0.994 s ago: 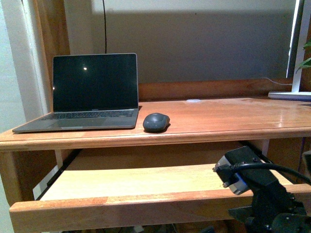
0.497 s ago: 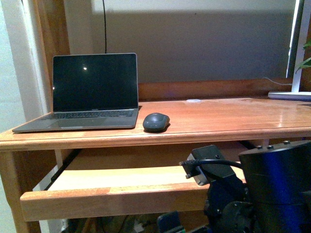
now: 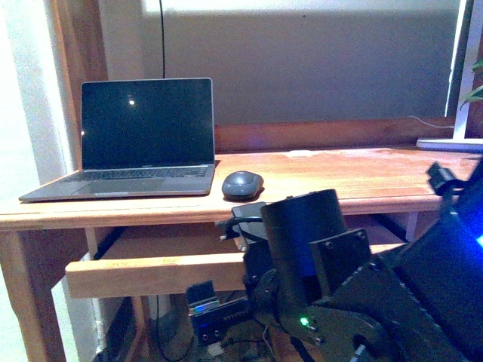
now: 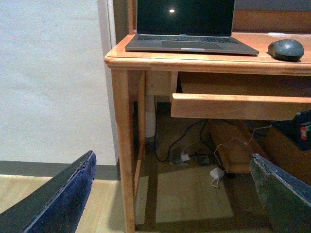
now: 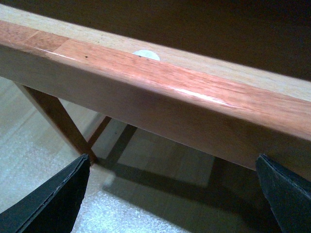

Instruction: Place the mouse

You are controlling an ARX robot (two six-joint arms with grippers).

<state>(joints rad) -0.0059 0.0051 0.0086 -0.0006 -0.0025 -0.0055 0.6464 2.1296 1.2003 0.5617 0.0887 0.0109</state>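
Note:
The mouse (image 3: pixel 242 183) is a small dark oval lying on the wooden desk top (image 3: pixel 362 177), just right of the open laptop (image 3: pixel 143 139). The left wrist view shows the mouse (image 4: pixel 285 49) far off on the desk, beside the laptop (image 4: pixel 187 24). My left gripper (image 4: pixel 170 194) is open and raised above desk-top height, in front of the desk's left part, holding nothing. My right gripper (image 5: pixel 170 194) is open just below the front rail of the pull-out tray (image 5: pixel 160 82), with nothing between its fingers. Dark arm links (image 3: pixel 317 256) fill the lower right of the front view.
The pull-out tray (image 3: pixel 151 273) juts out under the desk top. A desk leg (image 4: pixel 127 145) stands close to the wall. Cables and a white adapter (image 4: pixel 216 173) lie on the floor beneath. A white lamp base (image 3: pixel 453 143) sits at the desk's far right.
The tray's front rail now sits higher and further back under the desk. The dark arm has swung up and leftward, covering the lower middle of the front view. The mouse has not moved.

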